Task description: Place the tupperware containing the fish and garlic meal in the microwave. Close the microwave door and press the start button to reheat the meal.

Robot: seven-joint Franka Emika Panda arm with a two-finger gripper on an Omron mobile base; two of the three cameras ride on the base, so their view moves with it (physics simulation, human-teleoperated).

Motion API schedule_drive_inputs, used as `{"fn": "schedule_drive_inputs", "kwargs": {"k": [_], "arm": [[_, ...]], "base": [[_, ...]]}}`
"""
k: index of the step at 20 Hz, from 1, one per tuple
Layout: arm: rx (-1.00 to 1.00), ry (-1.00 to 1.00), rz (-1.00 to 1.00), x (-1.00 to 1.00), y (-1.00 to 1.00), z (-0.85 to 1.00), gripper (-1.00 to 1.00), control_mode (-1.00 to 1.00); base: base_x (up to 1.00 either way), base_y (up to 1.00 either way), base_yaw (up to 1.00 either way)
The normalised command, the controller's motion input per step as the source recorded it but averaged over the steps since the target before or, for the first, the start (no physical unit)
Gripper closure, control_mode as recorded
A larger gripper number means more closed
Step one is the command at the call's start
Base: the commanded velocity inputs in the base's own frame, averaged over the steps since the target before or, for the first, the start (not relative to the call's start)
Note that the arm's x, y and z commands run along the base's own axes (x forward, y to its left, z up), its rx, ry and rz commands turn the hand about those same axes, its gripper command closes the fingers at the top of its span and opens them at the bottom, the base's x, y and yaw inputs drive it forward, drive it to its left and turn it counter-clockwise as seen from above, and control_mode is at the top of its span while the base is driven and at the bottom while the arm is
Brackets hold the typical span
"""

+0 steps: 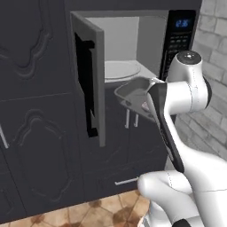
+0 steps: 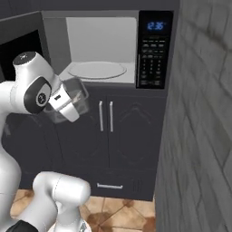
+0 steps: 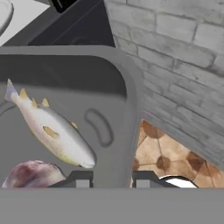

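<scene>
Here, dark cabinets [image 1: 40, 111] are seen all around, with a grey brick wall [image 2: 204, 113] at the side and a brown tiled floor [image 1: 102, 213] down low. The microwave [image 2: 113, 50] is set into the cabinets. Its inside is light grey, and a white round plate [image 2: 97, 70] lies flat on its floor. A black panel [image 2: 154, 50] with blue numbers is seen on its right side. The microwave door [image 1: 91, 80] is swung wide open to the left.

The tupperware [image 1: 135, 95] is held up in the air, just in front of the microwave's opening and a little below it. It is not inside the microwave. The tub is tilted a bit.

The hand [image 3: 111, 179] is closed on the tub's rim. One finger is inside the wall and one is outside, so the wall is pinched between them.

Inside the tub, the fish [image 3: 52, 129] is seen lying on its side, with small yellow fins. A pinkish garlic bulb [image 3: 33, 175] is seen just beside it, near the fingers.
</scene>
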Motion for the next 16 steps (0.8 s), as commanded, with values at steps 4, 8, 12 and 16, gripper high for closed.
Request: {"fn": "schedule_drive_inputs", "kwargs": {"k": [4, 8, 12, 16], "arm": [[0.00, 0.00, 0.00, 0.00, 0.00, 0.00, 1.00, 1.00], [0.00, 0.00, 0.00, 0.00, 0.00, 0.00, 1.00, 1.00], [0.00, 0.00, 0.00, 0.00, 0.00, 0.00, 1.00, 1.00], [0.00, 0.00, 0.00, 0.00, 0.00, 0.00, 1.00, 1.00]], "base": [[0.53, -0.31, 0.20], [0.47, -0.26, 0.18], [0.39, -0.22, 0.18], [0.32, -0.21, 0.15]]}}
